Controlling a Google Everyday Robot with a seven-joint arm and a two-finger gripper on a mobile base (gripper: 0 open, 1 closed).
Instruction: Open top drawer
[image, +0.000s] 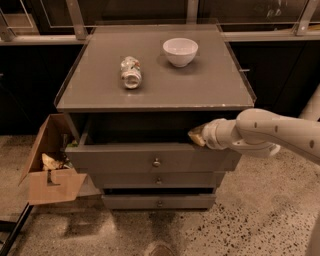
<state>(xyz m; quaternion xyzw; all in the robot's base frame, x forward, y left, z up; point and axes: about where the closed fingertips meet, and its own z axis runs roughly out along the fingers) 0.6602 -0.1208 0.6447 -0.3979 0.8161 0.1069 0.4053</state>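
Speckled stone floor (260, 220) beneath a grey cabinet. The top drawer (125, 160), knob (157, 162) at centre, stands pulled out beyond the two narrower fronts below. The claw (196, 136) sits at the drawer's upper right edge; it is closed. An open cardboard box (50, 185) stands at the left. The tabletop (200, 85) carries a can (131, 72) lying on its side and, farther back, a white bowl (180, 51).

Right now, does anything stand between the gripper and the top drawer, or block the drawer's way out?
Nothing visible does. The gripper is at the top drawer's upper edge, near its right end. The cardboard box stands beside the cabinet at the picture's left, not before the drawer front.
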